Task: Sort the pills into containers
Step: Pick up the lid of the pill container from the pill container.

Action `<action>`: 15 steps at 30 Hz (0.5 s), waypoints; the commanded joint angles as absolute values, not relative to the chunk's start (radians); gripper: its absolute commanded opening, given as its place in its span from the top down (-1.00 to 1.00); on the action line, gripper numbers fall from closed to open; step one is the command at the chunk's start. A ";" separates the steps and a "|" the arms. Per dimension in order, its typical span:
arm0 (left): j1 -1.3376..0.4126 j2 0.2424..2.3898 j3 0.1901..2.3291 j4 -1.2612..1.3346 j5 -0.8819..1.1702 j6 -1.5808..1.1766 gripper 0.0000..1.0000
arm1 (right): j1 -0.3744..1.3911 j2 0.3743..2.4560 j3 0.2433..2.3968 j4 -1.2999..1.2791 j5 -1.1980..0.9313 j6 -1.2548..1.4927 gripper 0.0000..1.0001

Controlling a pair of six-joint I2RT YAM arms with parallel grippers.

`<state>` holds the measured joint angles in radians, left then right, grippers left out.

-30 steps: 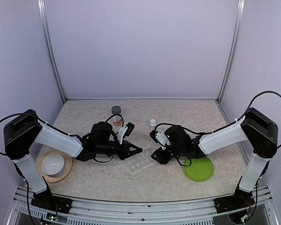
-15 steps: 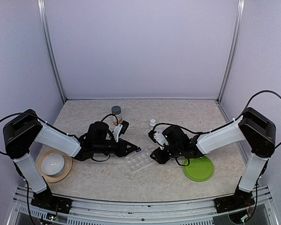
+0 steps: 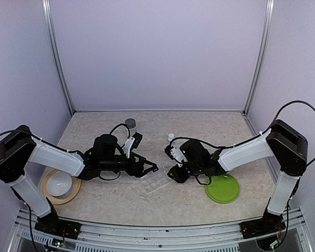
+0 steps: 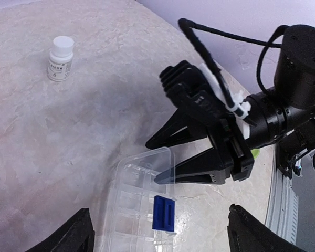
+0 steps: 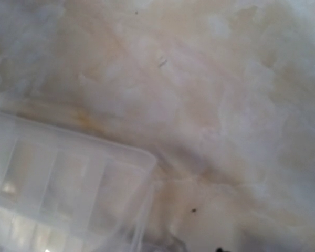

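top view: the left gripper (image 3: 150, 169) reaches over the near-left end of a clear compartment box (image 3: 157, 184) lying mid-table. the right gripper (image 3: 171, 174) is at the box's other end. the gray-capped bottle (image 3: 130, 124) stands behind the left arm, partly hidden by it. the small white-capped vial (image 3: 171, 137) stands just behind the right gripper. a green plate (image 3: 223, 190) lies under the right arm, and a white bowl (image 3: 59, 183) sits on a tan plate (image 3: 73, 195) at the near left.

left wrist view: the left claw's fingers (image 4: 77, 234) are spread wide, holding nothing. a blue piece (image 4: 164, 214) lies in the box between them. the right claw's fingers stand apart around the box's far corner; whether they pinch it i cannot tell. the vial stands well apart, upright.

right wrist view: blurred; only the box's corner on the marbled table (image 5: 226, 105) shows.
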<state>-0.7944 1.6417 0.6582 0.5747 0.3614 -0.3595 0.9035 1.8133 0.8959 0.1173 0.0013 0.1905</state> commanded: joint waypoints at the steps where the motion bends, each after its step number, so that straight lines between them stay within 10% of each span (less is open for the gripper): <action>1: -0.824 1.597 0.650 0.472 0.296 -0.268 -0.80 | 0.913 1.830 0.923 0.095 0.009 0.182 0.07; 15: -0.890 1.607 0.667 0.328 0.072 -0.211 -0.98 | 0.914 1.824 0.931 0.087 0.003 0.187 0.06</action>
